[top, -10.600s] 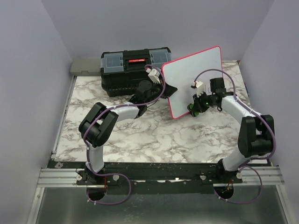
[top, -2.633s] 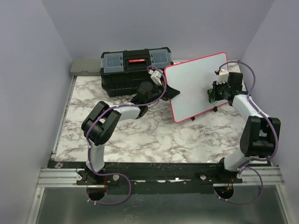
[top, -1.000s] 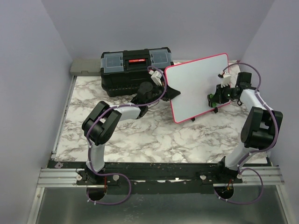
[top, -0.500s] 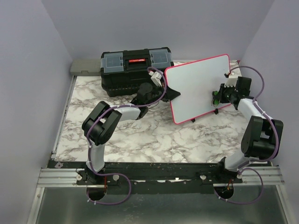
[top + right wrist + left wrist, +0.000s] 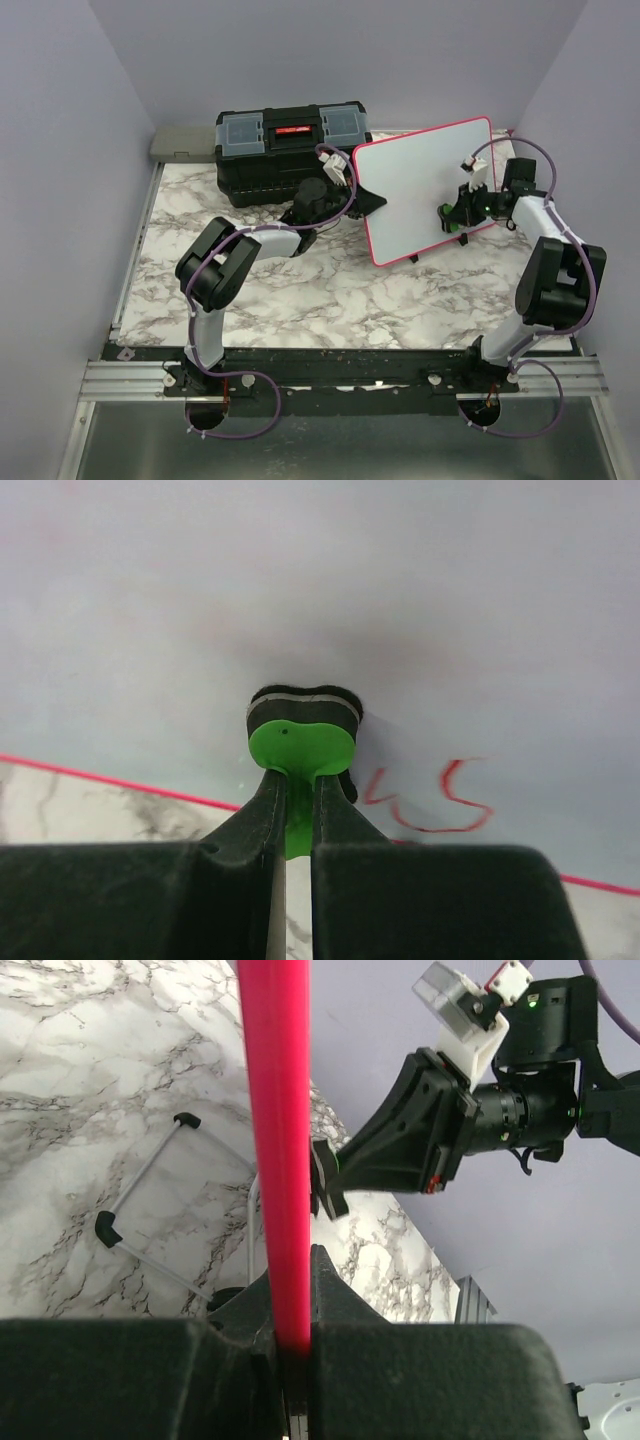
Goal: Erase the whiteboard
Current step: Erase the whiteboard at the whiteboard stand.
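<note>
The whiteboard [image 5: 415, 185] stands tilted up at the back right of the table, white with a pink-red rim. My left gripper [image 5: 368, 203] is shut on its left rim, which runs as a red bar [image 5: 275, 1140] between the jaws in the left wrist view. My right gripper [image 5: 452, 215] is shut on a green eraser [image 5: 300, 745] whose black felt presses on the board face [image 5: 300, 600]. Red handwriting [image 5: 430, 795] remains just right of the eraser, near the lower rim. The eraser also shows in the top view [image 5: 443, 213].
A black toolbox [image 5: 285, 150] with a red latch stands at the back, left of the board. A grey flat block [image 5: 180, 143] lies at the back left corner. The board's wire stand with black feet [image 5: 140, 1210] rests on the marble table [image 5: 300, 290]. Purple walls close in all round.
My right gripper with the eraser has slid right and slightly up across the board face toward its right edge. The left gripper keeps holding the rim; the board has hardly moved.
</note>
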`<action>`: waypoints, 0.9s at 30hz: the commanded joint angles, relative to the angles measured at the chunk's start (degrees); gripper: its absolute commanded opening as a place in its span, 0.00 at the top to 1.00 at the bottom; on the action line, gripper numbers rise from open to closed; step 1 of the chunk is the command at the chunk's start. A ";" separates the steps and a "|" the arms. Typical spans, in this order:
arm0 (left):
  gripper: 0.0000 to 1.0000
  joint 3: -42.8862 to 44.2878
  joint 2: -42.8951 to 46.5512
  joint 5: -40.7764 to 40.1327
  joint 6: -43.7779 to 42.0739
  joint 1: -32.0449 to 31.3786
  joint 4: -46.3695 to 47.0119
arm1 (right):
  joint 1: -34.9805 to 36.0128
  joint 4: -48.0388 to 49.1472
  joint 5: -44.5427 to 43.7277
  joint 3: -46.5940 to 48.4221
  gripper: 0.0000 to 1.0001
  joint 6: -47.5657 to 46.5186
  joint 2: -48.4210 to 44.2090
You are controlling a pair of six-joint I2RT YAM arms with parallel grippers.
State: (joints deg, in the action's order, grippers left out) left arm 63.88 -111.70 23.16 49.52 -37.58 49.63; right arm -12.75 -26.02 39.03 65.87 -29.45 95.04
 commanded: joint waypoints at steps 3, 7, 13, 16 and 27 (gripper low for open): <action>1.00 1.12 1.92 3.31 2.78 -0.74 7.82 | 1.51 -2.86 6.44 -0.72 0.99 1.49 0.46; 1.00 0.66 2.35 3.30 2.53 -0.76 7.85 | 0.99 11.33 -9.38 -2.09 0.99 20.62 -1.57; 1.00 0.42 2.46 3.30 2.52 -0.65 8.12 | 0.68 17.41 -27.78 -3.29 0.99 29.11 -0.91; 1.00 0.37 2.45 3.39 2.58 -0.59 8.28 | -0.79 16.48 -30.55 -2.90 0.99 29.06 1.71; 1.00 0.75 1.40 3.29 3.31 -0.67 9.07 | -0.68 -1.69 4.60 0.03 0.99 9.94 4.94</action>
State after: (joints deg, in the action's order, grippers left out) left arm 63.83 -111.70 22.63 49.34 -37.28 50.02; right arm -15.40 -17.12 26.04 66.17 -11.75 99.00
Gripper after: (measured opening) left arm 0.033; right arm 0.085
